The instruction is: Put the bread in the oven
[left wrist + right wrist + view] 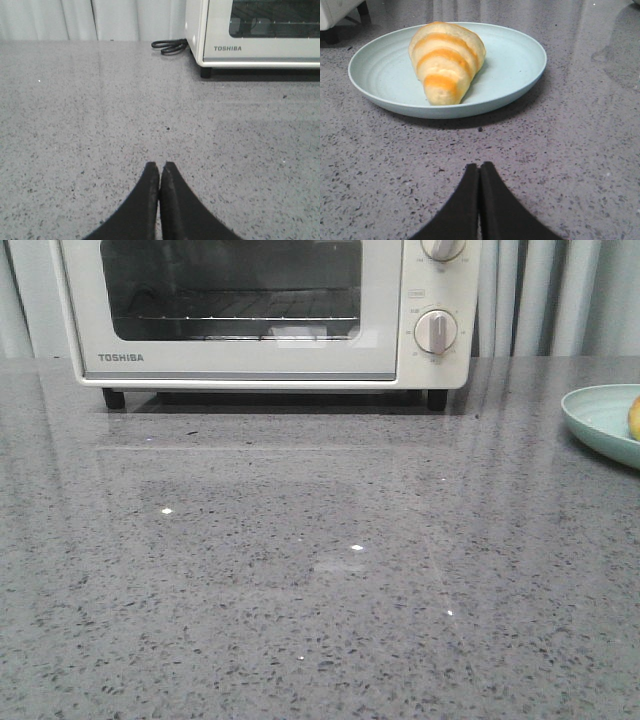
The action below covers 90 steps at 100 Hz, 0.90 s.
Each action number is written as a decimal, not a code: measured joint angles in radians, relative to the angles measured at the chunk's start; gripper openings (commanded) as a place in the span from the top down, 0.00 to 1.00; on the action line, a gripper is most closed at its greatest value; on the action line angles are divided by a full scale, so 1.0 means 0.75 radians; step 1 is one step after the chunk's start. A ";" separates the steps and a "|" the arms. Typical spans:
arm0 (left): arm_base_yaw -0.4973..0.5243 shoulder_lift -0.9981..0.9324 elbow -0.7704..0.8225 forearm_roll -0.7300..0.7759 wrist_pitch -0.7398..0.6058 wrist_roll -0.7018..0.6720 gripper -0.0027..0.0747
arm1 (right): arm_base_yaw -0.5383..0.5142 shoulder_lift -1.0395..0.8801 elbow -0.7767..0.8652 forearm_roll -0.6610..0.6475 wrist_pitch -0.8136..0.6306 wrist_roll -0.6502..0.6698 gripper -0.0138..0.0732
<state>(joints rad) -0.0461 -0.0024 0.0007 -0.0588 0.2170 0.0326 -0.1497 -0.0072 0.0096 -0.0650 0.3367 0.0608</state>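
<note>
The cream-white TOSHIBA oven (pixel 265 310) stands at the back of the grey stone table with its glass door closed; it also shows in the left wrist view (pixel 255 32). The bread (pixel 446 59), a golden-brown ridged croissant roll with a pale end, lies on a pale blue plate (pixel 520 65); in the front view only a sliver of it (pixel 634 418) shows on the plate (pixel 600 418) at the right edge. My left gripper (pixel 160 165) is shut and empty over bare table. My right gripper (pixel 480 165) is shut and empty, a short way in front of the plate.
A black power cord (pixel 170 46) lies coiled on the table beside the oven's left side. Pale curtains hang behind the table. The oven's two round knobs (pixel 436 330) are on its right front.
</note>
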 measured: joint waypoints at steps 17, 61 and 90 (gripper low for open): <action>0.000 0.000 0.000 0.000 -0.049 0.000 0.99 | 0.000 0.000 0.000 0.015 -0.047 0.000 0.93; 0.000 0.000 0.000 -0.313 -0.319 0.000 0.99 | 0.000 0.000 0.000 0.076 -0.771 0.002 0.93; 0.000 0.000 0.000 -0.451 -0.372 0.000 0.99 | 0.000 0.000 0.000 0.076 -1.155 0.004 0.93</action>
<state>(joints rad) -0.0461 -0.0024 0.0007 -0.3973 -0.0619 0.0326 -0.1497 -0.0072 0.0096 -0.0076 -0.5296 0.0642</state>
